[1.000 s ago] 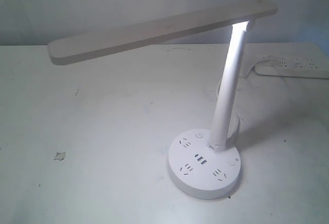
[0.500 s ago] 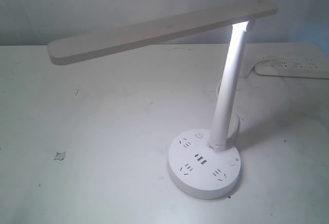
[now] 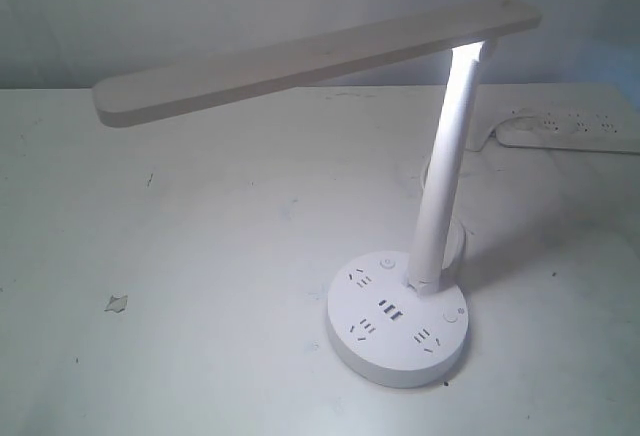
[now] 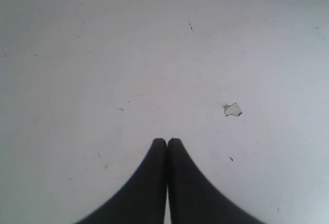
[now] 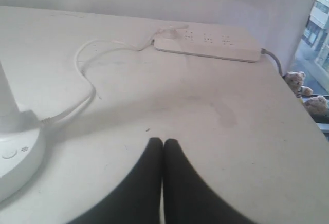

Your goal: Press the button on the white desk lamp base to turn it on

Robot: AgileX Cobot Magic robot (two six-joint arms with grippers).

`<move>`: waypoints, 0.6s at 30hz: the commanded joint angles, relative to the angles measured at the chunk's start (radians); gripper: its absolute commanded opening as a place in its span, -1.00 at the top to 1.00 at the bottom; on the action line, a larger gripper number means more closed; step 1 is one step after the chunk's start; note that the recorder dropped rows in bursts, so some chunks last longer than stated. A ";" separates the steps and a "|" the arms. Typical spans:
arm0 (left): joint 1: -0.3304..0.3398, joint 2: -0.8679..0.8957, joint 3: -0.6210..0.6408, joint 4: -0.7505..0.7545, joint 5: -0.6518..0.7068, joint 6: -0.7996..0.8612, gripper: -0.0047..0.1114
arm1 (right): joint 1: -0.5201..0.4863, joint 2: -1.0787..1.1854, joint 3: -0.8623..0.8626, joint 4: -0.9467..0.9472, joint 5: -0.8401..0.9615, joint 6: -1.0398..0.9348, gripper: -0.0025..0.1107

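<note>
Toward the near right of the white worktop [image 3: 200,236] stands the white desk lamp base [image 3: 395,361], a thick round plastic disc with black-slotted sockets and a row of ports on its top face. The button [image 3: 450,317], a tiny round white one ringed in thin grey with a dot mark beside it, sits on the right part of the disc's top, just right of the foot of the white stem [image 3: 445,176]. A second small round button lies on the far side of the disc, left of the stem foot. The stem leans up to a long flat pale lamp head [image 3: 300,56], and its upper part glows brightly under the head.

A long white power strip [image 3: 570,131] lies at the far right edge, well apart from the base, with a white cable [image 5: 82,75] curving from it to the base. A small grey scrap [image 3: 117,303] lies on the worktop to the left.

No arm shows in the exterior view. The left gripper [image 4: 167,142] hovers over bare worktop near the scrap, its black fingers pressed together. The right gripper [image 5: 163,142] also has its fingers pressed together, apart from the base, holding nothing.
</note>
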 commanded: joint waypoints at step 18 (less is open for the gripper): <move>0.002 0.001 0.002 -0.004 -0.002 0.000 0.92 | 0.023 -0.006 0.005 0.004 -0.002 0.021 0.96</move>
